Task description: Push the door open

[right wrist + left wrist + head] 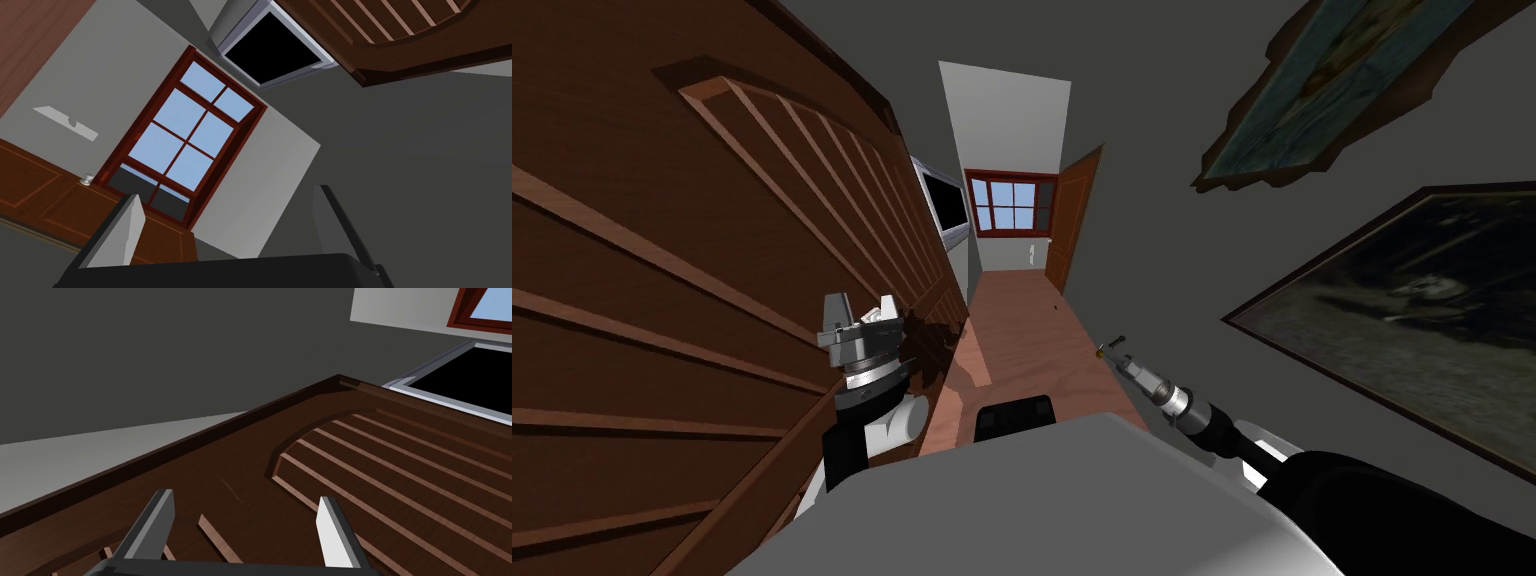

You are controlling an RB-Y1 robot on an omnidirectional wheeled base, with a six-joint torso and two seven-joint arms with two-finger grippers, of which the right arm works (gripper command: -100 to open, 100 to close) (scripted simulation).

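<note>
Two left fingers stand spread and empty, pointing along the slatted brown door near the curved end of its louvre panel; contact cannot be told. The head view adds the left gripper raised just beside that door's face and the right gripper well apart from the door. Its wrist view shows its fingers parted, holding nothing.

the left pincer had two thin pale-grey blade fingers on a chunky grey block, shiny silver ring behind, then black forearm plus a white cylinder. right arm looked skinny, silver collars, dark casing.
</note>
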